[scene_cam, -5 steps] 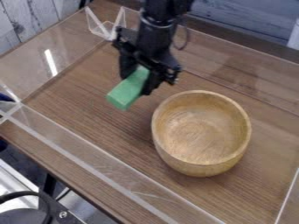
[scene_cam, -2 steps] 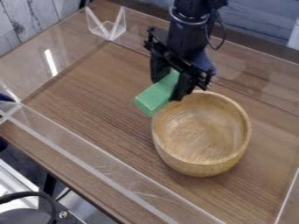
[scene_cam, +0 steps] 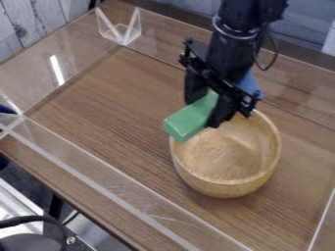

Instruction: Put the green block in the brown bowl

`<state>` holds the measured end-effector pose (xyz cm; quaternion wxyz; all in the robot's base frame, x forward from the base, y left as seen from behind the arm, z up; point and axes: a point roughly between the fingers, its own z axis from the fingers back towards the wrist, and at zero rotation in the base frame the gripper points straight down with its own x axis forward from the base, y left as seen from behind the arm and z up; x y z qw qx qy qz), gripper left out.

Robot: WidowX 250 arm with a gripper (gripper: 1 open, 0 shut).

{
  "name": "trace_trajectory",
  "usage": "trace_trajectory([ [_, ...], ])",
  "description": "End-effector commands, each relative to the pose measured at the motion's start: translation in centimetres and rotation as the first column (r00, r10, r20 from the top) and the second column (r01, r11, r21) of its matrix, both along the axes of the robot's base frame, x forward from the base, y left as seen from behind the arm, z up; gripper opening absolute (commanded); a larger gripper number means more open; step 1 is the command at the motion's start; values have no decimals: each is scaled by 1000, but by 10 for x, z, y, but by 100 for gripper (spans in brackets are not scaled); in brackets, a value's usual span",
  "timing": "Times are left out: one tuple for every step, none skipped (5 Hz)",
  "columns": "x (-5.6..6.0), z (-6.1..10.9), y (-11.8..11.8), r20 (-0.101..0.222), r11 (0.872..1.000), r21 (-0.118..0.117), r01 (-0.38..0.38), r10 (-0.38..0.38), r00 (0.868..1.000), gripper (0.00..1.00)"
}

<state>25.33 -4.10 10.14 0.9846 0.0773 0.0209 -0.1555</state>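
Block (scene_cam: 191, 117) above bowl (scene_cam: 225, 160) at near-left rim

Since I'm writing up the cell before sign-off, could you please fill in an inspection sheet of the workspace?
Surface: brown wooden table with clear strips taped along its near-left side.
Job's things: flat bright green rectangular block, held tilted at the rim of the round light-brown wooden bowl; bowl has nothing seen inside.
Clutter: clear angular plastic piece at the far left.
Gripper: black fingers closed on the block.
Cables: black cable at the near-left corner; thin dark one looping beside the arm.
Surroundings: grey ribbed surface at the far-left corner.
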Motion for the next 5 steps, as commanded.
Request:
trace_trajectory([
  [6, 22, -11, 75, 999, -25, 22, -20, 997, 0],
  [1, 22, -13, 77, 1000, -23, 16, -15, 997, 0],
  [-4, 20, -15, 78, 1000, -20, 11, -9, 997, 0],
  [-5, 19, -20, 72, 999, -47, 27, -24, 997, 100],
  [-5, 24, -22, 68, 998, -60, 31, -27, 997, 100],
])
